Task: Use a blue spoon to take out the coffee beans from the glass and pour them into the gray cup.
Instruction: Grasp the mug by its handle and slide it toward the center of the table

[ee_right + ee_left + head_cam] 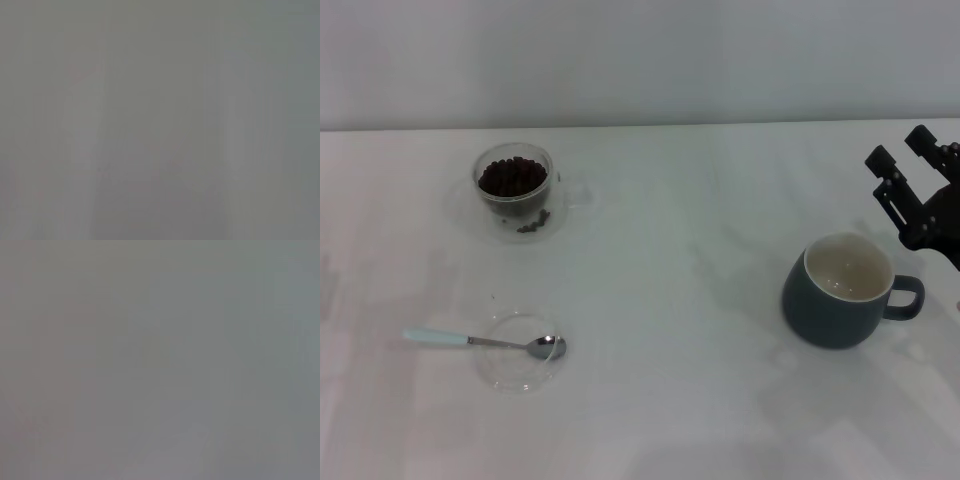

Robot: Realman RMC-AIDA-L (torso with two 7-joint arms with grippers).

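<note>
Only from the head: right pincer [903, 158] beside gray cup [842, 291].

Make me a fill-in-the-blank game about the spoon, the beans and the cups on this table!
1. The blue spoon rests with its metal bowl over a flat clear glass ____.
2. The coffee beans sit heaped in the ____.
3. The inside of the gray cup holds ____ beans.
4. The only gripper in view is the ____ gripper, above the gray cup's handle side and holding nothing.

Missing words: dish; glass; no; right
</note>
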